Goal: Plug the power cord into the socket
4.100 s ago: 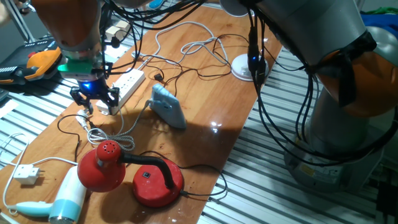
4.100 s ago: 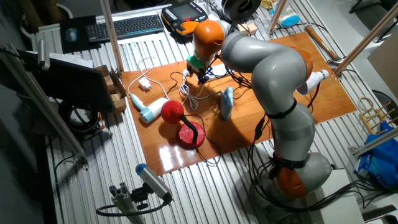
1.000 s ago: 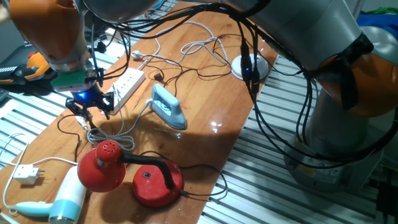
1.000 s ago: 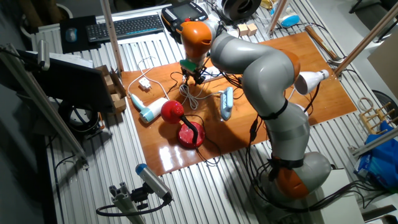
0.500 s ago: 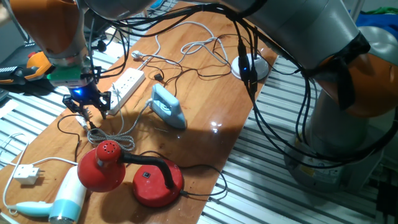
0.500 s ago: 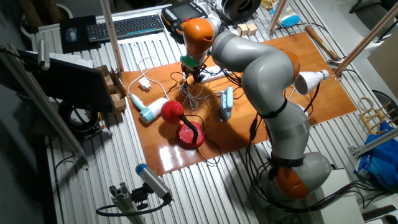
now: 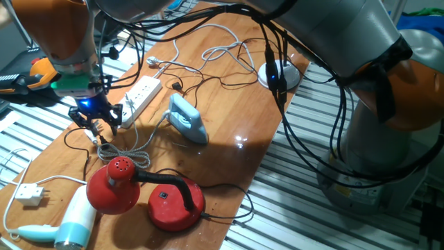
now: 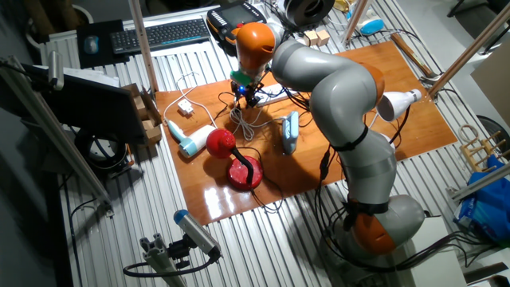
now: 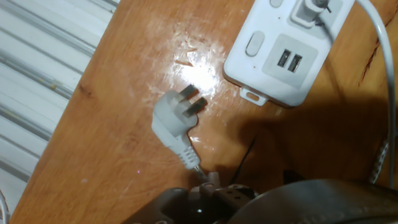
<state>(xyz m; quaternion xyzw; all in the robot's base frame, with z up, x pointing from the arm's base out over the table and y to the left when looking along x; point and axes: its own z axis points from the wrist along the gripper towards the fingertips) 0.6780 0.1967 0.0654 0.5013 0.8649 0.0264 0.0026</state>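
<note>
Near the desk's left edge in one fixed view: gripper [image 7: 95, 118] hanging low over wood, fingers spread, nothing between them. Just beside it, toward the desk's far edge, the socket [image 7: 139, 95], long and white, lying flat. Seen from the hand: socket end [image 9: 291, 53] at top right, with a switch, two small ports, one white plug already seated. White plug [image 9: 175, 121] on bare wood just below-left of the strip, prongs pointing toward it, apart from it. Power cord [image 7: 208, 75]: thin black line looping across the desk's middle, past the blue iron [image 7: 187, 119]; its plug not made out. Red lamp [image 7: 142, 190] at the near edge.
</note>
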